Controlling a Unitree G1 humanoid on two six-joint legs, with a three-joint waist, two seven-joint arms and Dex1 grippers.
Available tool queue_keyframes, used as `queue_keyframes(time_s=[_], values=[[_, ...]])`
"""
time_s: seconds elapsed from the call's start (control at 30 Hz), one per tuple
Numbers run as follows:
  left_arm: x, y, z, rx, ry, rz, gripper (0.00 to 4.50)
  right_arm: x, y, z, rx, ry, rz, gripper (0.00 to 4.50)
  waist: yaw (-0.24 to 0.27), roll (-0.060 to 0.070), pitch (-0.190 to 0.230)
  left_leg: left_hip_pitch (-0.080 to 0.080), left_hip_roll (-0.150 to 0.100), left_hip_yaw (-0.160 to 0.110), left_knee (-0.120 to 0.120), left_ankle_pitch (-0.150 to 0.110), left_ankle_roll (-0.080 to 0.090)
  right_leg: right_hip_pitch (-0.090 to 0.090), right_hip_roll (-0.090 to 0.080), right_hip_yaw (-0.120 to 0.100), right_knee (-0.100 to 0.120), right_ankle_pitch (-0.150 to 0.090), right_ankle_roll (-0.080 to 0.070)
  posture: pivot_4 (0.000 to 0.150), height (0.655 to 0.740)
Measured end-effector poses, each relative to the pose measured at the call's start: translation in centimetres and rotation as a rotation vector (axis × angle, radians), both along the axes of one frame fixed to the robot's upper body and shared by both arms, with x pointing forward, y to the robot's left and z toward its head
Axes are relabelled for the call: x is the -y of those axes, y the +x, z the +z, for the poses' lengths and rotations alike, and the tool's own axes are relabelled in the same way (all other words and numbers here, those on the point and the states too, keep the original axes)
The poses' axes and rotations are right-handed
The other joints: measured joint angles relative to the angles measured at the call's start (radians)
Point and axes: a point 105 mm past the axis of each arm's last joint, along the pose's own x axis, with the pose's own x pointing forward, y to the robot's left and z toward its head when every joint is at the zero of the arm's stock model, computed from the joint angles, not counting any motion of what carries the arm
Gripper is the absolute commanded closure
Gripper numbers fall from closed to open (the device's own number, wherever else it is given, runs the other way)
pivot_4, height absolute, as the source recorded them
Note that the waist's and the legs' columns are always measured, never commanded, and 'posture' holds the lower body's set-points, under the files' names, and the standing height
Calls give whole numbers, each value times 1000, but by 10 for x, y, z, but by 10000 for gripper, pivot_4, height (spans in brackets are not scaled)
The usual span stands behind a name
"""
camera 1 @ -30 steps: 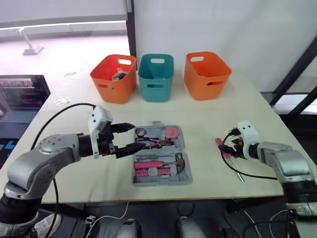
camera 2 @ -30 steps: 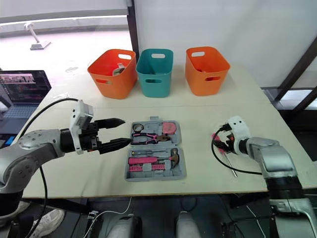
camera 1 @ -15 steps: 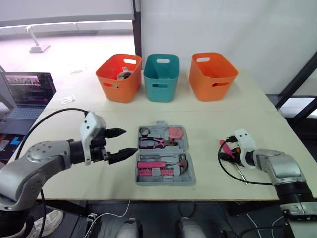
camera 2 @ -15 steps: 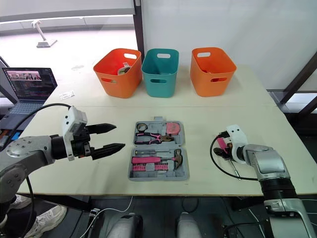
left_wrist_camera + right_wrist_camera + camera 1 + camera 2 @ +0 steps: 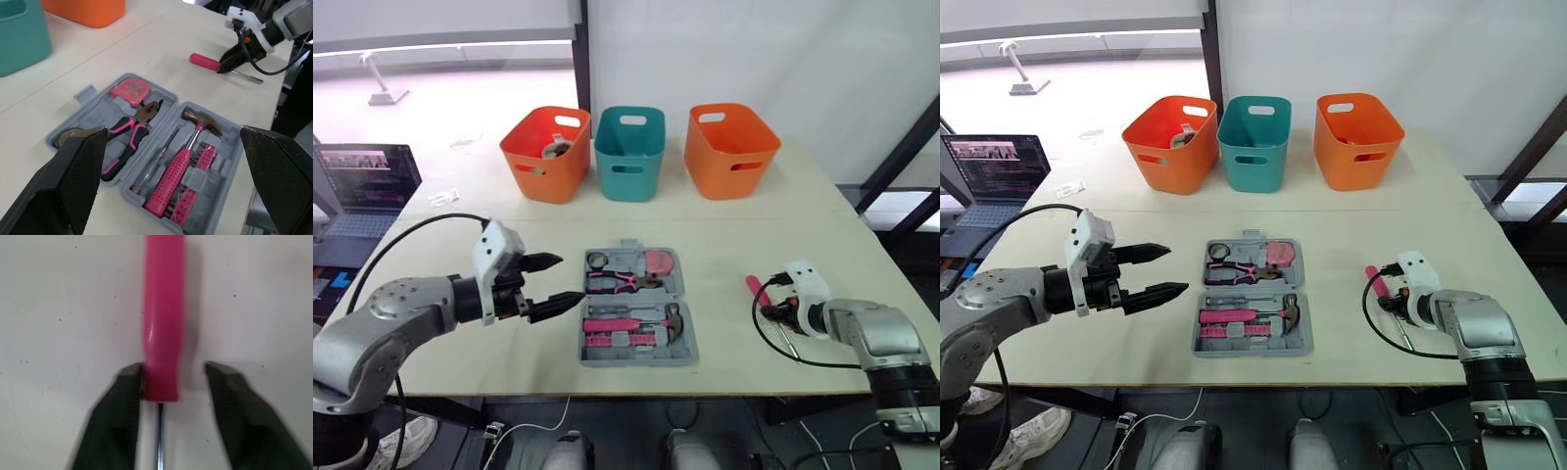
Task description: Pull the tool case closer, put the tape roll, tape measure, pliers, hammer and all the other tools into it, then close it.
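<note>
- Tool case (image 5: 636, 318) lies open at table centre, mostly filled.
- Pink screwdriver (image 5: 1372, 280) lies at the case's 3 o'clock. The right gripper (image 5: 172, 369) straddles its handle, fingers closing.
- Likely next: pinch, lift, carry toward 9 o'clock over bare table (image 5: 734, 235). The shaft tip lies near the front edge.
- Left gripper (image 5: 566, 278) hovers spread at the case's 9 o'clock.

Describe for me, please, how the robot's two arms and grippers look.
The left arm and right arm have rounded silver-grey shells with black joints. A white boxy wrist block tops each, before the left gripper and right gripper, both with two black tapering fingers. A thin black cable loops from each wrist.
</note>
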Motion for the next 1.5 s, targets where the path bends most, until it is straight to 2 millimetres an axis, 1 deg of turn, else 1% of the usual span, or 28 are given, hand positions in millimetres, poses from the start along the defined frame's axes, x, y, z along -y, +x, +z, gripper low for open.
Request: queue_keyframes(time_s=[0.2,0.33,0.4,0.43,0.47,0.53,0.6,0.67,0.73,0.87,0.9,0.97,1.0,1.07,1.1,1.17,1.23,1.3,1.4,1.5], values=[[1,0,-2,-2,-2,2,0,0,6,0,5,-5,12,40933,-7,0,0,0,0,0,0,0,0,0,0,0,0,0,0,1500,7400],[0,0,-7,-17,0,11,0,-3,7,4,-9,-44,80,40933,-15,1,0,0,0,0,0,0,0,0,0,0,0,0,0,1500,7400],[-2,-1,-8,-22,0,17,0,-3,8,13,-15,-62,135,40933,-17,2,1,0,0,0,0,0,0,-1,0,0,0,0,0,1500,7400],[-4,-1,-9,-22,-3,24,0,-6,11,21,-15,-84,195,40933,-21,3,2,0,0,0,0,0,0,-1,0,0,0,0,0,1500,7400],[-7,-3,-10,-23,-1,31,0,-9,14,31,-7,-103,245,40933,-25,5,3,0,0,2,0,0,0,-2,0,1,0,0,0,1500,7400],[-12,-5,-14,-30,3,39,0,-17,23,58,45,-148,349,40933,-27,6,4,0,0,2,-1,0,0,-3,0,1,1,0,0,1500,7400],[-20,-8,-16,-32,-3,60,0,-33,32,81,106,-199,474,40933,-31,6,4,0,1,2,-1,0,0,-4,1,1,1,0,0,1500,7400],[-28,-12,-21,-25,0,93,0,-55,34,102,141,-273,653,40933,-30,7,5,0,1,1,-2,0,0,-4,1,1,1,0,0,1500,7400],[-39,-16,-30,-12,25,144,0,-76,29,111,109,-326,819,40933,-24,7,5,-2,1,1,-2,0,0,-5,1,1,0,0,0,1500,7400],[-58,-22,-44,17,97,232,0,-117,17,122,41,-334,1061,40933,-20,7,5,-3,1,1,-1,0,0,-5,0,1,0,0,0,1500,7400],[-64,-24,-49,25,126,273,0,-127,12,125,16,-367,1133,40933,-19,6,5,-3,1,1,-1,0,0,-5,-1,1,0,0,0,1500,7400],[-73,-26,-58,23,176,339,0,-139,5,125,-33,-427,1224,40933,-17,6,5,-3,1,1,-1,0,0,-5,-1,0,0,0,0,1500,7400],[-78,-30,-65,17,210,372,0,-143,4,122,-68,-470,1250,40933,-18,6,5,-3,1,1,-1,0,0,-5,-1,0,0,0,0,1500,7400],[-83,-40,-76,-3,256,405,0,-147,4,112,-128,-521,1257,40933,-19,5,5,-3,1,1,-1,0,0,-6,-2,1,0,0,0,1500,7400],[-83,-48,-82,-8,249,414,0,-154,2,104,-162,-531,1254,40933,-20,6,5,-3,1,1,-2,0,0,-7,-2,1,0,0,-1,1500,7400],[-81,-54,-85,-5,239,404,0,-164,-4,96,-195,-520,1273,40933,-20,6,5,-5,1,1,-2,0,0,-9,-2,1,0,0,-1,1500,7400],[-80,-63,-86,-4,232,372,0,-184,-18,92,-213,-498,1326,40933,-20,6,5,-5,1,1,-2,0,0,-10,-1,0,1,0,-2,1500,7400],[-75,-72,-87,-20,216,323,0,-200,-28,89,-222,-484,1353,40933,-20,6,5,-5,1,1,-2,0,0,-10,-2,0,1,-1,-4,1500,7400],[-68,-80,-88,-47,187,265,0,-214,-41,81,-248,-474,1377,40933,-18,6,5,-6,1,1,-1,0,-1,-10,-3,0,0,-1,-5,1500,7400],[-67,-83,-90,-52,200,245,0,-220,-47,71,-283,-476,1361,40933,-17,6,5,-6,0,1,-1,0,-1,-10,-3,0,0,-1,-6,1500,7400]])
